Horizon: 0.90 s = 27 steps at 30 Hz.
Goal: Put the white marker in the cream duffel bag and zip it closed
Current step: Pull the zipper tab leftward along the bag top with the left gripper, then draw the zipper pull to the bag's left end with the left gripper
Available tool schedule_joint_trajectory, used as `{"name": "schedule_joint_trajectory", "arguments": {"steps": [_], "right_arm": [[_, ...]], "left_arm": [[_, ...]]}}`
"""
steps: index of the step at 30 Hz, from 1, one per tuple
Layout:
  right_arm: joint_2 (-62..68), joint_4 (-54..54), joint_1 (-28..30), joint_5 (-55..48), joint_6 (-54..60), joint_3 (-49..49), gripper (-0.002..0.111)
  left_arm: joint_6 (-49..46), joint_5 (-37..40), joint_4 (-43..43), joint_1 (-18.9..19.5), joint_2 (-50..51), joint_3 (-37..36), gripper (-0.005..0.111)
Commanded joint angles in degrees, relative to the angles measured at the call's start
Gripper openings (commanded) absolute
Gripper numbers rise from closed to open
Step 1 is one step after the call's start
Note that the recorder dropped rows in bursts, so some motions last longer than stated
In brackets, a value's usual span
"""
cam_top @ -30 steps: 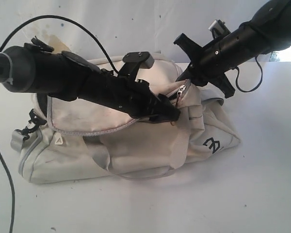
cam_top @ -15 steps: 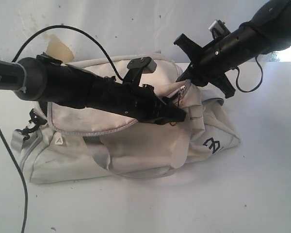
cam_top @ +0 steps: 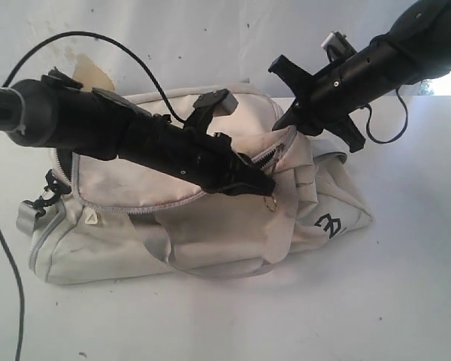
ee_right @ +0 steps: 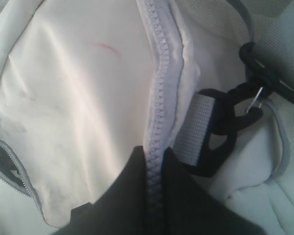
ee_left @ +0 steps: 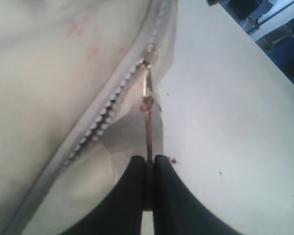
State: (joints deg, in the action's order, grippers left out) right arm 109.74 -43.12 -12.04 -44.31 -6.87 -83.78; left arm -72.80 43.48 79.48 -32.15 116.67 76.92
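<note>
The cream duffel bag (cam_top: 210, 226) lies on its side on the white table. My left gripper (cam_top: 264, 186) reaches across its top flap. In the left wrist view this gripper (ee_left: 150, 164) is shut on a thin reddish pull cord (ee_left: 148, 129) that hangs from the zipper slider (ee_left: 146, 63). My right gripper (cam_top: 287, 120) is at the bag's far right end. There it (ee_right: 154, 154) is shut on the grey zipper tape (ee_right: 159, 93) of the bag (ee_right: 78, 88). The zipper (cam_top: 267, 156) gapes a little near the slider. The white marker is out of view.
A black clip (ee_right: 225, 127) on grey webbing (ee_right: 198, 127) lies beside the right fingers. A grey strap end (cam_top: 26, 219) hangs at the bag's left. White table (cam_top: 406, 286) spreads in front and to the right. A stained wall (cam_top: 210, 37) stands behind.
My left gripper's jaws have closed on the zipper pull cord, and the arm has shifted slightly down and back. The right gripper has kept its hold in place.
</note>
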Motion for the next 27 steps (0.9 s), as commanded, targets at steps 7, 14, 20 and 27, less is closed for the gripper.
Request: {"name": "schedule_joint_trajectory", "arguments": {"steps": [7,14,20,27], "right_arm": [[-0.21,4.46,0.05,0.84,0.83,-0.18,0.0],[-0.21,10.27,0.05,0.85,0.83,-0.18,0.0],[-0.21,14.7,0.05,0.34,0.83,-0.18,0.0],[-0.21,18.41,0.05,0.46,0.69,-0.18,0.0]], "left_arm": [[12.18,9.78,-14.99,3.47,-6.2,-0.12,0.0],[27.37,14.97,-34.47,6.05,-10.82,-0.22,0.0],[38.6,19.08,-45.04,13.08,-18.27,-4.68,0.0],[41.47,18.32,-49.9,27.39,-29.16,-14.05,0.0]]}}
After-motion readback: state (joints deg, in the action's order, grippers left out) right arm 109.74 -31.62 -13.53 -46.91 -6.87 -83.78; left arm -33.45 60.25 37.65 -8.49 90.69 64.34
